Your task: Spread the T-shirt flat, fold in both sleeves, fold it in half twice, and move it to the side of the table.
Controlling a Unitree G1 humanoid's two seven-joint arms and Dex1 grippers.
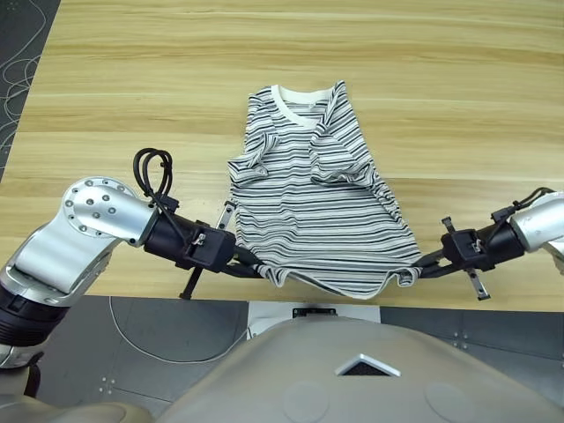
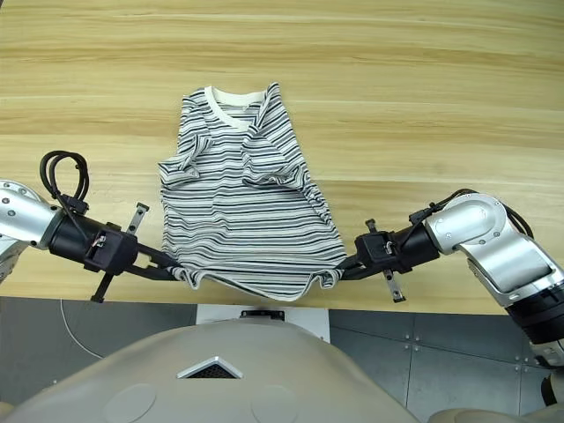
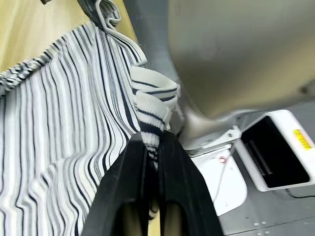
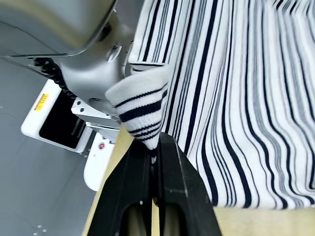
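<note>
Both arms reach in at the T-shirt's hem corners.
Left jaws and right jaws each clamped shut on one corner; striped shirt rumpled, sleeves bunched, on desk.

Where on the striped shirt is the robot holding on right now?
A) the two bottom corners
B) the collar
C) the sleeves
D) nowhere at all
A: the left end effector and right end effector are each shut on a bottom hem corner of the T-shirt, on the side nearest the robot; the collar lies free at the far end.
</note>
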